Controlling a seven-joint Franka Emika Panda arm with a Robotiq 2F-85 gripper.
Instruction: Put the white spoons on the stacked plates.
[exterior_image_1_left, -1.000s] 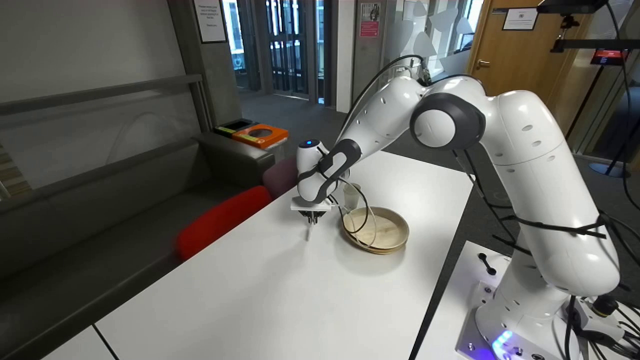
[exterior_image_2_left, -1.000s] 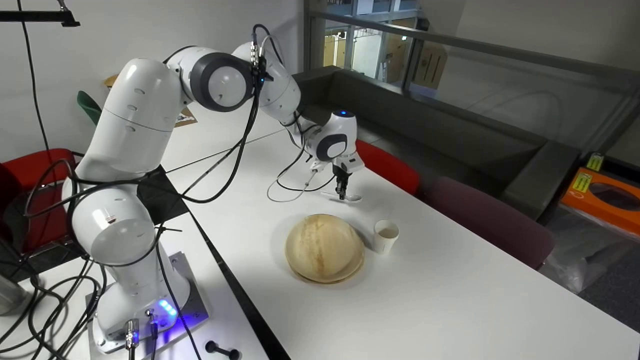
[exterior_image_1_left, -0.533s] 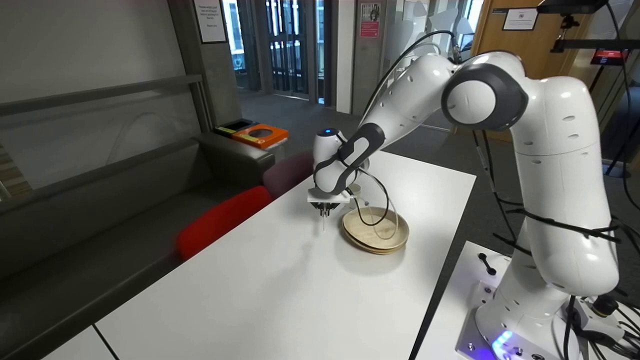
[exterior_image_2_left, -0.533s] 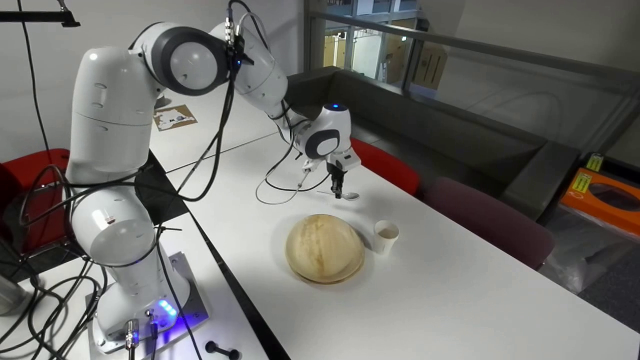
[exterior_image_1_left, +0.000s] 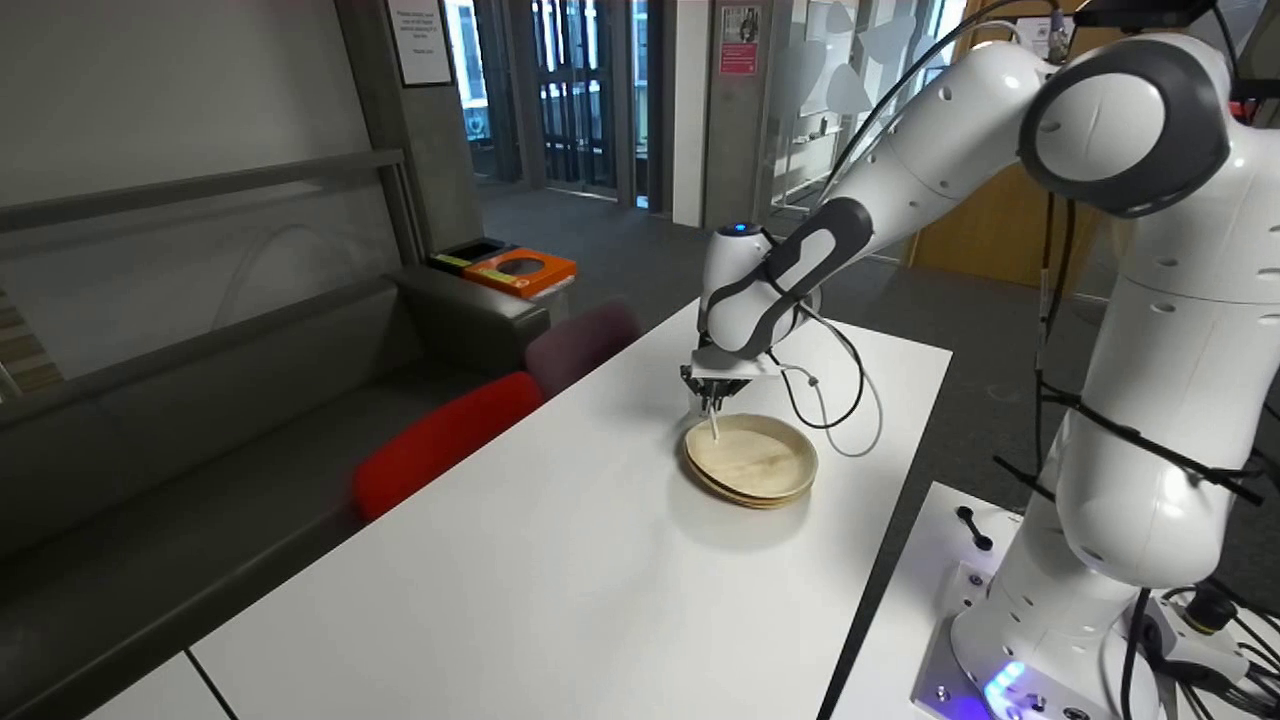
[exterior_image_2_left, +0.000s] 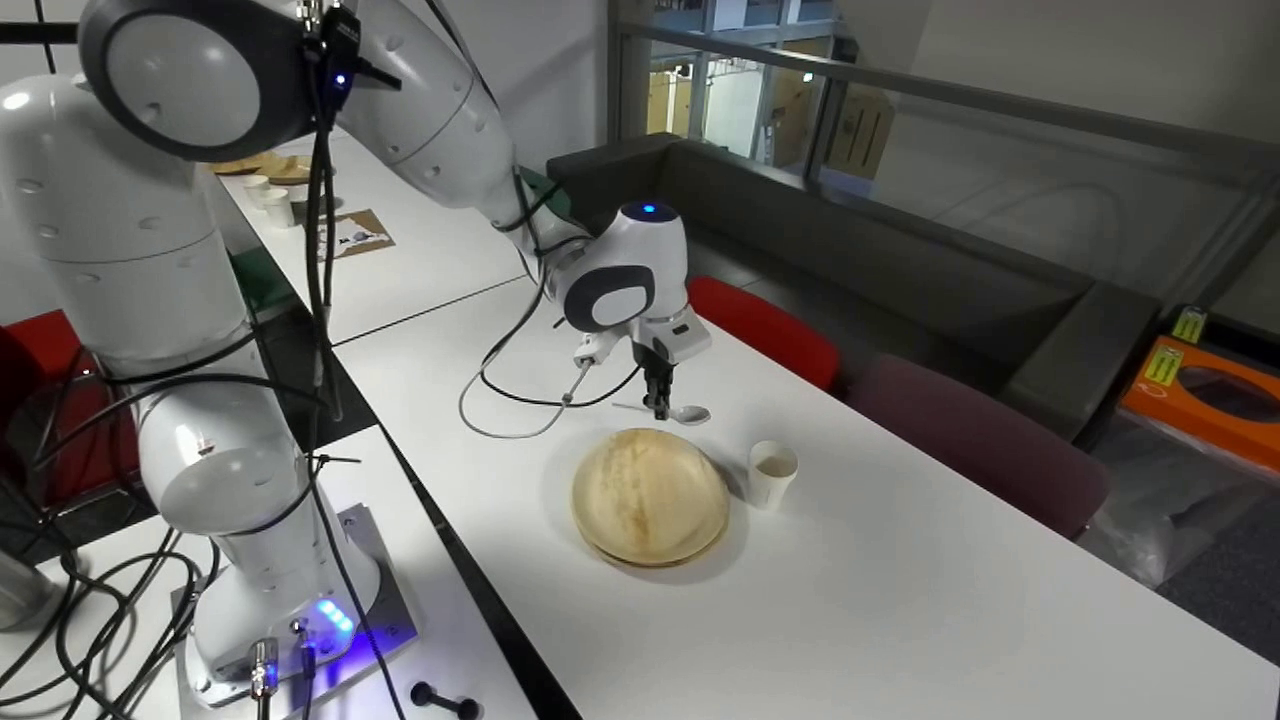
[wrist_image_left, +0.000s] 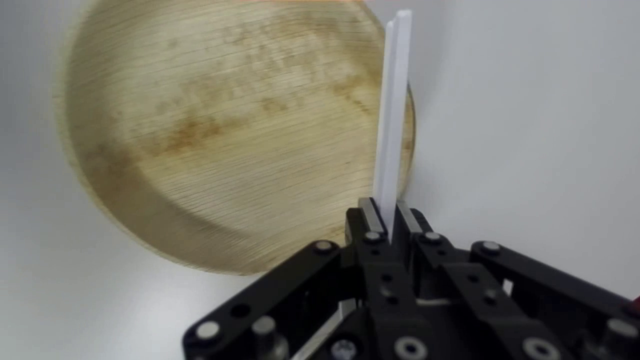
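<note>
The stacked plates (exterior_image_1_left: 755, 462), shallow, round and light wooden, sit on the white table and show in both exterior views (exterior_image_2_left: 645, 500). My gripper (exterior_image_1_left: 711, 404) is shut on a white spoon (exterior_image_2_left: 690, 414), gripping its handle; in the wrist view the handle (wrist_image_left: 392, 110) sticks out from between the fingertips (wrist_image_left: 391, 212), across the right-hand rim of the top plate (wrist_image_left: 225, 150). Two pale edges run along the handle; I cannot tell whether it is more than one spoon. The gripper is raised above the table near the plates' edge. The spoon's bowl is hidden in the wrist view.
A white paper cup (exterior_image_2_left: 771, 476) stands on the table close beside the plates. A red chair (exterior_image_1_left: 450, 435) and a dark purple chair (exterior_image_2_left: 975, 440) stand along the table edge. Cables (exterior_image_2_left: 520, 400) hang in loops from the arm near the gripper.
My gripper, holding the spoon throughout, has risen and moved across the table toward the plates and the arm's base. The plates and cup have not moved.
</note>
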